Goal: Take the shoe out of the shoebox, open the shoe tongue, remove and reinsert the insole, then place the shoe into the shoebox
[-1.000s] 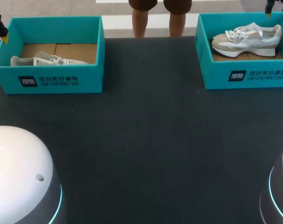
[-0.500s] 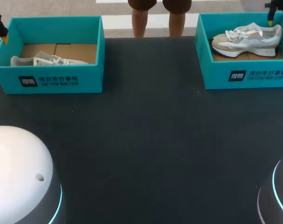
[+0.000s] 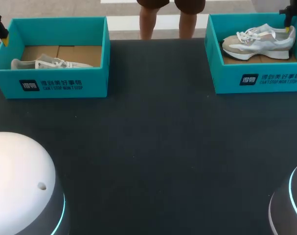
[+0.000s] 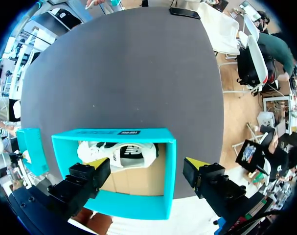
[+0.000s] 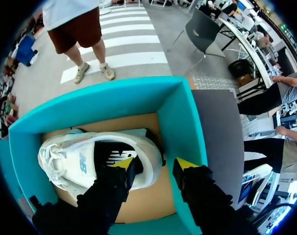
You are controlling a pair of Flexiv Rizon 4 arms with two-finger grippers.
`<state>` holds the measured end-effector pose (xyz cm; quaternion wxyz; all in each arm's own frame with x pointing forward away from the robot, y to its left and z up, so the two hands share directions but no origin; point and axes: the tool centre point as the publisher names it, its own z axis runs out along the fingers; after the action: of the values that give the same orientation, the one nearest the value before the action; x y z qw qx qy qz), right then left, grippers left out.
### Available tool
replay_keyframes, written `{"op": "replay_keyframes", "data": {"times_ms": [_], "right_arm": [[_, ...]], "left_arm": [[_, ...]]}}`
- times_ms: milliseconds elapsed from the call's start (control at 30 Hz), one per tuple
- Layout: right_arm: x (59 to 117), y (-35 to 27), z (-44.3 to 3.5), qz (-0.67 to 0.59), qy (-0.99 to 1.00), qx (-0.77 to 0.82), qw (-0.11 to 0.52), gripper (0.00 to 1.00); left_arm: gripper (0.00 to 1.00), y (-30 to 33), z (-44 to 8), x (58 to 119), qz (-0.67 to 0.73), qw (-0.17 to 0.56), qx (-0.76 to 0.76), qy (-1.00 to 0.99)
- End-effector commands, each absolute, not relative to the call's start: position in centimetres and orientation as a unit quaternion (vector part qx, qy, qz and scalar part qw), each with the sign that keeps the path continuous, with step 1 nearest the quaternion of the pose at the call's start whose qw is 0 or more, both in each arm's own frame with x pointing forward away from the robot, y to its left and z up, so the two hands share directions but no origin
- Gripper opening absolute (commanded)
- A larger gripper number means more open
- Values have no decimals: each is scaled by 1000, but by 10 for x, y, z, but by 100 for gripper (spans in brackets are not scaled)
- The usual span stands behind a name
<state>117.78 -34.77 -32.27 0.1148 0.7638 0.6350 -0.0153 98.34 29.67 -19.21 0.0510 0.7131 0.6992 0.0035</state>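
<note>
Right hand [image 5: 153, 164] spread over shoe [image 5: 75, 156] heel (perhaps touching); left hand [image 4: 146, 167] open above shoebox [image 4: 138, 205].

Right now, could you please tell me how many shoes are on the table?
2: one shoe lies in the left shoebox; the other shoe lies in the right shoebox, with the open right claw at its heel. No others show.

**Teal boxes, pale shoes, dark table**

The left shoebox [image 3: 92, 81] and right shoebox [image 3: 226, 78] are teal with brown cardboard floors (each front bears a dark label with white print). The right shoe [image 3: 258, 43] is white and beige with white laces; the left shoe [image 3: 45, 63] looks white. The table [image 3: 153, 147] is charcoal. The left gripper [image 4: 146, 164] and right gripper [image 5: 154, 162] are black, yellow-tipped.
</note>
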Motion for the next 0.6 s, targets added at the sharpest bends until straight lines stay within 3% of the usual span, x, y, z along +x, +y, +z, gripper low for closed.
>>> {"op": "replay_keyframes", "data": {"times_ms": [33,133,300,367,400,433,600], "right_arm": [[1186,-345,-335,-38,636,766,84,50],[1185,-343,-341,-40,641,762,81,52],[1180,-340,-351,-51,647,757,74,47],[1178,-341,-356,-57,648,756,72,41],[1177,-342,-357,-57,648,756,73,29],[1175,-343,-358,-58,648,756,73,0],[1166,-345,-351,-66,652,751,85,0]], "left_arm": [[100,297,-192,983,5,51,713,699],[100,297,-192,983,5,51,713,699],[100,297,-192,983,5,51,713,699],[100,297,-192,983,5,51,713,699],[100,297,-192,983,5,51,713,699],[100,297,-192,983,5,51,713,699],[100,297,-192,983,5,51,713,699]]}}
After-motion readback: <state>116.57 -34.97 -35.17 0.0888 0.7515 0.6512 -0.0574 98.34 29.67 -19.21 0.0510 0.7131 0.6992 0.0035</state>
